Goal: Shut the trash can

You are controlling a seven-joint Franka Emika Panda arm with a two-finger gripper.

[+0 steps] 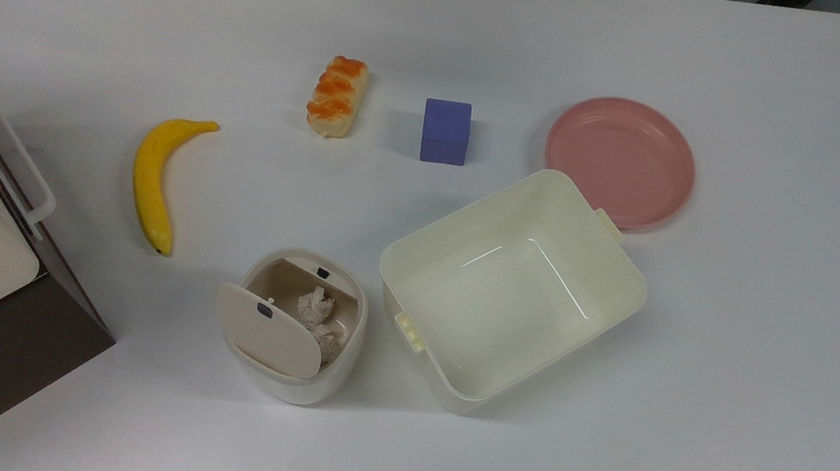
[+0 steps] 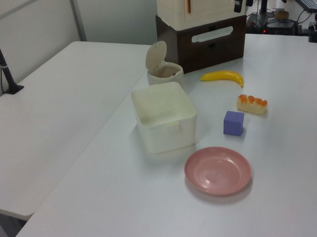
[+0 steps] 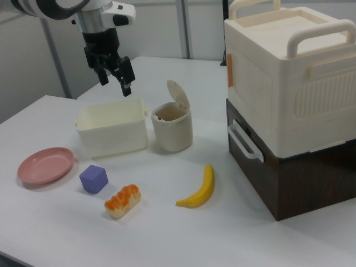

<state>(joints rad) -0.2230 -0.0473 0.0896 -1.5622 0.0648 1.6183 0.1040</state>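
The white worktop [image 1: 737, 379] carries a lidless cream tub [image 1: 511, 289]. Just beside it, on the top view's left, stands the trash can [image 1: 300, 325], lid [image 1: 269, 329] raised, crumpled paper inside. High up, the gripper [image 3: 115, 78] hangs with fingers parted, holding nothing.

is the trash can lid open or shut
Open: the trash can has its lid swung up, and crumpled paper shows inside.
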